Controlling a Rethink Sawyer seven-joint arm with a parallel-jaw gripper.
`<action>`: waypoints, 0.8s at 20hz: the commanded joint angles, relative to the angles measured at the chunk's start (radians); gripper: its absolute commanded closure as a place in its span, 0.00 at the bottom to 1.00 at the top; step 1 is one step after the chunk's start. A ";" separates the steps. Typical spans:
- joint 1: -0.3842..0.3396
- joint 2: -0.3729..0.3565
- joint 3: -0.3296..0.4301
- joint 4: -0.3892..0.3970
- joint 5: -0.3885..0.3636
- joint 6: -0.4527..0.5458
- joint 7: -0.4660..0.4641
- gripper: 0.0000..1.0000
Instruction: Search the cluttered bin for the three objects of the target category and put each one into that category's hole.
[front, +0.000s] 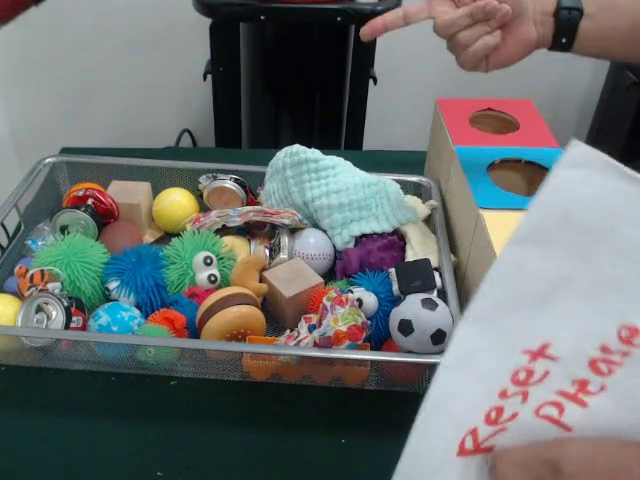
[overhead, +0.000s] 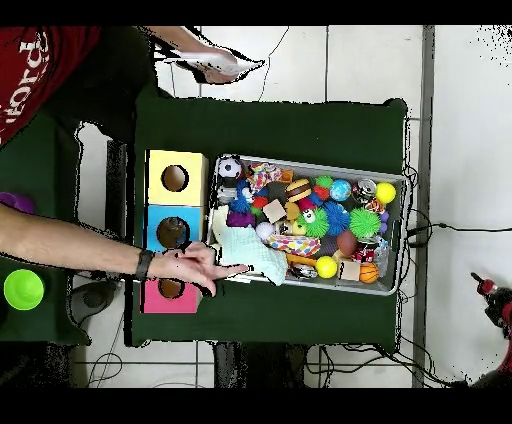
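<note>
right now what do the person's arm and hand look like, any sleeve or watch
The person's hand and forearm are bare, with no long sleeve reaching the wrist. A black watch with a dark band sits on the wrist; in the overhead view it shows as a black strap. The person wears a red shirt with pale lettering. Part of the robot's own arm shows at the right edge of the overhead view.

Even, bright indoor light, soft faint shadows, mild blur on the near white cloth (front: 545, 330).
</note>
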 joint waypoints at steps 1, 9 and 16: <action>-0.011 0.067 0.621 -0.144 -0.340 0.056 -0.432 0.00; -0.042 0.123 1.008 -0.192 -0.714 0.078 -0.558 0.00; -0.073 0.241 1.462 -0.286 -0.892 0.167 -1.014 0.00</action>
